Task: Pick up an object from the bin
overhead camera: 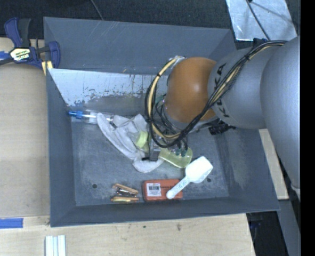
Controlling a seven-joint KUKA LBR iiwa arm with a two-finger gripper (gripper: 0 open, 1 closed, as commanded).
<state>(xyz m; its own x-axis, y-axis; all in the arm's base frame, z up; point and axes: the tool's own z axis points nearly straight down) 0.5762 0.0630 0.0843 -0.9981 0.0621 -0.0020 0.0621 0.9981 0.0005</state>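
Over the crumpled white cloth (121, 136) at centre, arm (253, 89) steeply nose-down, jaws seemingly against it, their gap untellable.

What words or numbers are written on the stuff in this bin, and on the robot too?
Grey arm: big black letters on its side, crossed by cables, so they cannot be read whole.
White label on the red flat pack at the bin's near edge: barcode-like stripes, print too small to read.
No other readable text on the things in the bin.
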